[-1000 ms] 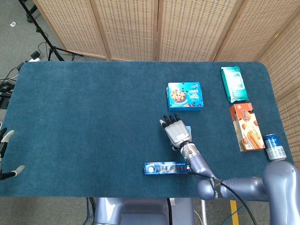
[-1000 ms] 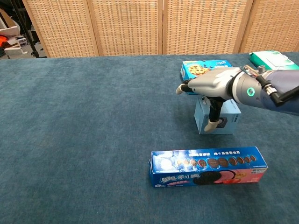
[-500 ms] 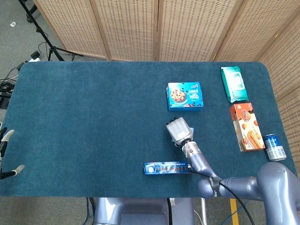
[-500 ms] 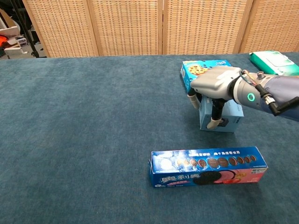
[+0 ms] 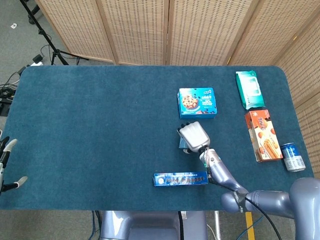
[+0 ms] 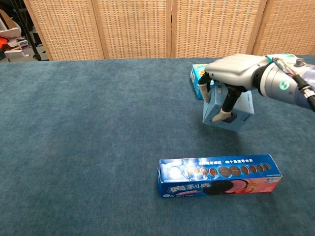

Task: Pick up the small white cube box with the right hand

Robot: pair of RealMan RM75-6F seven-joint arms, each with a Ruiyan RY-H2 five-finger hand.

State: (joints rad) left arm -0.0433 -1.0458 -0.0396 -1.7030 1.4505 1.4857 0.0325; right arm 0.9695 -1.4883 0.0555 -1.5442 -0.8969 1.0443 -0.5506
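Observation:
The small white cube box (image 6: 230,110) hangs tilted above the blue cloth, lifted clear of the table. My right hand (image 6: 232,73) grips it from above, fingers wrapped down its near and far sides. From the head view the right hand (image 5: 193,136) covers most of the box (image 5: 185,144), with only a pale edge showing at its left. My left hand (image 5: 7,165) shows only as pale fingertips at the far left edge, holding nothing.
A long blue cookie box (image 6: 219,174) lies just in front of the lifted box. A blue cookie box (image 5: 197,102) lies behind it. At the right edge lie a green wipes pack (image 5: 249,89), an orange box (image 5: 263,135) and a can (image 5: 293,157).
My right hand closed its spread fingers around the small box, then lifted it off the cloth and tilted it. The left hand has not moved.

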